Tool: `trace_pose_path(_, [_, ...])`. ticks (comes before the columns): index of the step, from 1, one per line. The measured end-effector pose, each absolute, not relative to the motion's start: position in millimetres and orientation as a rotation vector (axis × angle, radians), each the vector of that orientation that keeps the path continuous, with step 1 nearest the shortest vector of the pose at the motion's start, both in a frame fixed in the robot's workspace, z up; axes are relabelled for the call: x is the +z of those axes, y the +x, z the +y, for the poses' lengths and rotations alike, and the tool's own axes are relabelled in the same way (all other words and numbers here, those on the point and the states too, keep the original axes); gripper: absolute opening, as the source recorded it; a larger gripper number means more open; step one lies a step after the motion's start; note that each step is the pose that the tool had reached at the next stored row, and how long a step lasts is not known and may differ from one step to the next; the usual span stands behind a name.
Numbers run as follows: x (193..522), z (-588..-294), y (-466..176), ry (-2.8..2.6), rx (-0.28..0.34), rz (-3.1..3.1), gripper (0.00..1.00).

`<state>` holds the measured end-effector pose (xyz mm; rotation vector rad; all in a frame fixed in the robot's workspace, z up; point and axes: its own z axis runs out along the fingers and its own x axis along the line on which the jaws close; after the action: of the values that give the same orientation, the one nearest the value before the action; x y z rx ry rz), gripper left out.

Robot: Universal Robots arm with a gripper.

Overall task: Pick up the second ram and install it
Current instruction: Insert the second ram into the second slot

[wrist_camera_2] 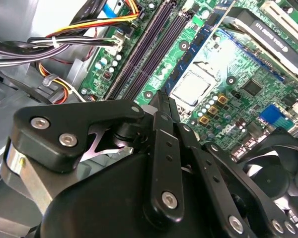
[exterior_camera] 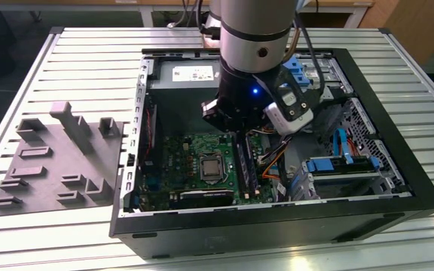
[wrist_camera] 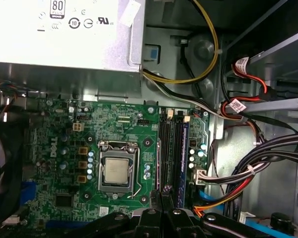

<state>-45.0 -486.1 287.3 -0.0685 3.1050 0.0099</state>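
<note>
The second ram cannot be picked out with certainty. Long dark strips run side by side in the bank of memory slots (wrist_camera: 173, 148), and a seated stick cannot be told from a bare slot.

Closest to the wrist cameras is the gripper (wrist_camera_2: 161, 99), black and linked. It hangs just above the near end of that bank in both wrist views, tip pointed down at the board. It is shut; whether it is clamped on a stick, I cannot tell.

Just beyond it lies the green motherboard (wrist_camera: 59, 144) with its processor socket (wrist_camera: 116, 171) beside the slots. A dark fan (wrist_camera_2: 273, 173) sits at the board's edge in the second wrist view. A bundle of black, red and yellow cables (wrist_camera: 258, 163) crosses on the other side of the slots. Past the board stands the grey power supply (wrist_camera: 64, 34).

In the exterior view the arm (exterior_camera: 255, 51) comes straight down into the open black computer case (exterior_camera: 277, 226), which lies on its side. Outside the case, to the exterior view's left, a grey fixture plate (exterior_camera: 59, 164) rests on the ribbed metal table (exterior_camera: 89, 56), well apart from the gripper.
</note>
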Motion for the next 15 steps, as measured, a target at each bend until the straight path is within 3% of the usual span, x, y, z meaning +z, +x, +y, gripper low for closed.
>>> trace_pose_path(15, [276,-486,-45,-0.021,0.011,3.106,0.11])
